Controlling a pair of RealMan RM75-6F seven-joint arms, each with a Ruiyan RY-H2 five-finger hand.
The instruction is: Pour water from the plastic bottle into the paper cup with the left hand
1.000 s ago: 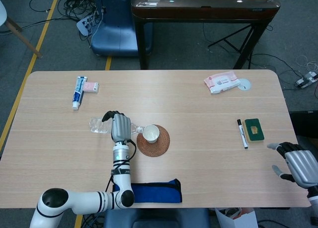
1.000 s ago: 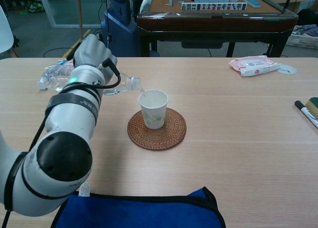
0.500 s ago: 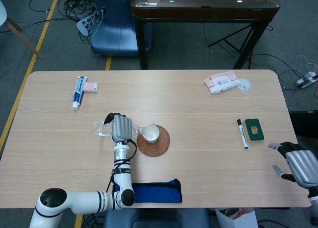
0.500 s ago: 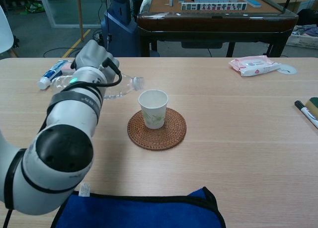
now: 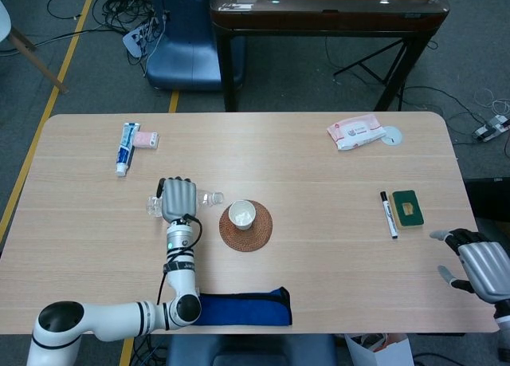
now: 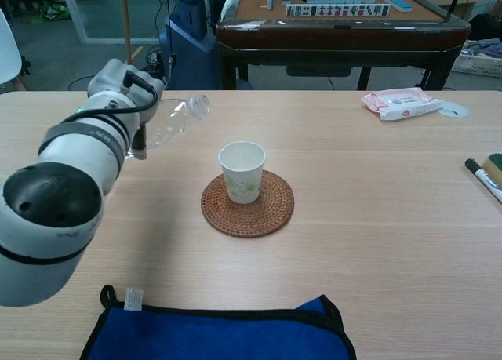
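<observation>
Head view, left hand: the left hand (image 5: pixel 178 199) is seen closed around the plastic bottle (image 5: pixel 209 198), which is held over the table (image 5: pixel 319 167) to the left of the paper cup (image 5: pixel 241 214).
Head view, cup: it is seen upright on the round woven coaster (image 5: pixel 246 226); whether water is in it cannot be told.
Head view, right hand: the right hand (image 5: pixel 480 266) is seen at the table's near right corner, fingers spread, nothing held.
Chest view, bottle: the plastic bottle (image 6: pixel 174 121) is gripped round its body, tilted, with the neck raised toward the cup and apart from it; no stream is seen.
Chest view, cup: the paper cup (image 6: pixel 241 172) is seen clear of the bottle's mouth.
Handling, bottle: it is judged thin-walled, light and easily crushed; a mid-body hold, as shown, is judged best, with gentle pressure so water is not squeezed out.
Handling, cup: it is judged light and easily tipped; contact from the bottle's neck is to be avoided.
</observation>
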